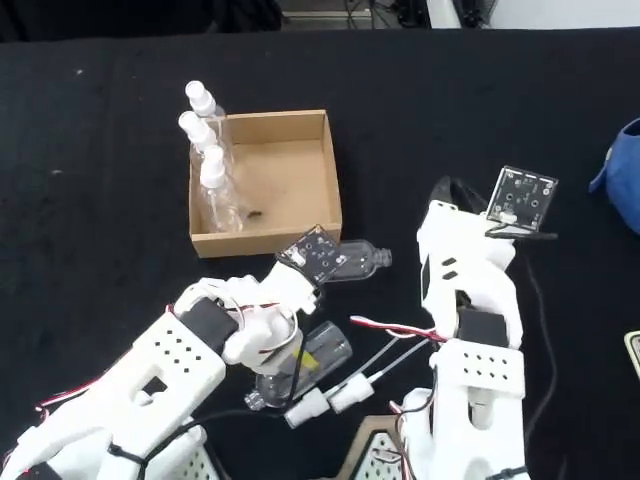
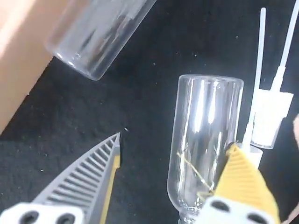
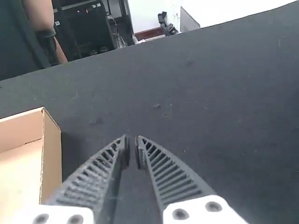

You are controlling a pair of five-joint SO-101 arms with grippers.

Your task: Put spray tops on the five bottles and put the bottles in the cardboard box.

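Note:
The cardboard box holds three clear bottles with white spray tops, standing along one wall. A capless bottle lies just outside the box's near corner. A second capless bottle lies on the cloth between the fingers of my open left gripper, close against the yellow-tipped finger. Two loose spray tops lie beside that bottle. My right gripper hovers shut and empty over bare cloth to the right of the box.
Black cloth covers the table. A blue object sits at the far right edge. The other lying bottle and the box wall are close to my left gripper. Red and white cables run between the arms.

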